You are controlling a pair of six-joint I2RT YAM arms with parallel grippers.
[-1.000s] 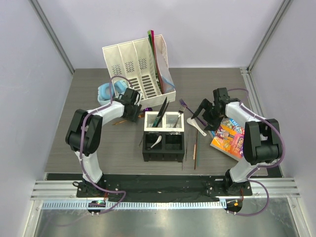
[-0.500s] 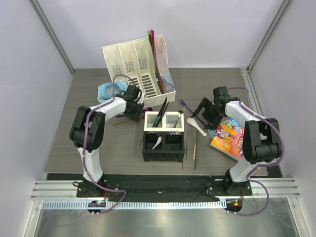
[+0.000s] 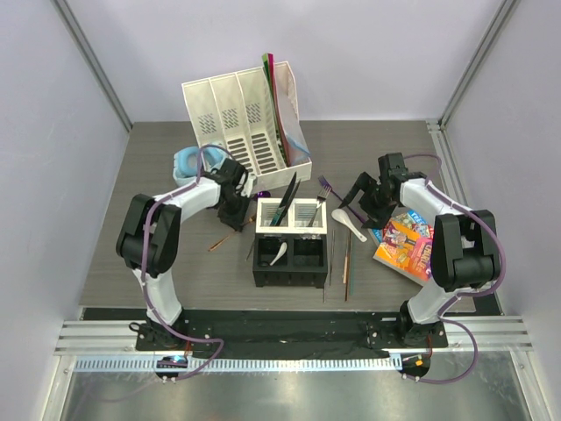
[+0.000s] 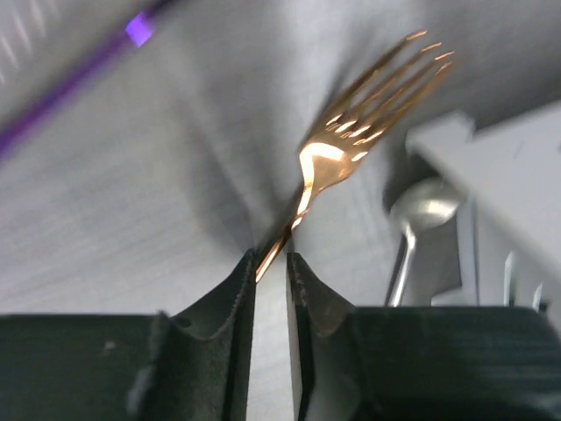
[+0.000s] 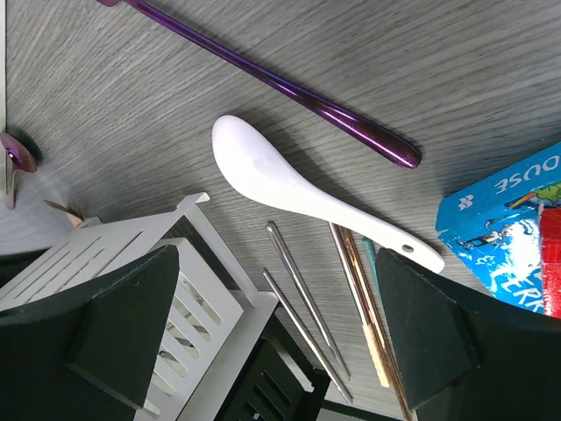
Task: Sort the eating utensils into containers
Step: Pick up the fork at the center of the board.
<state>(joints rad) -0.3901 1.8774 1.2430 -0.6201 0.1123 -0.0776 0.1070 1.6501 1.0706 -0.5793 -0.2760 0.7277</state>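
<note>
White file organiser with slots stands at back of grey table. Red and green folders stick up from its right slot. Blue headphones lie just beside its left front corner. Colourful book lies flat on right side of table.

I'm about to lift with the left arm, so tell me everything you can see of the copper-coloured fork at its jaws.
The copper-coloured fork is one slim piece of shiny metal: four tines, a narrow neck, a thin handle. In the left wrist view the tines point away, up and rightward, and the handle runs down into the narrow gap between the jaws of the left gripper, against one of them; whether they clamp it I cannot tell.
</note>
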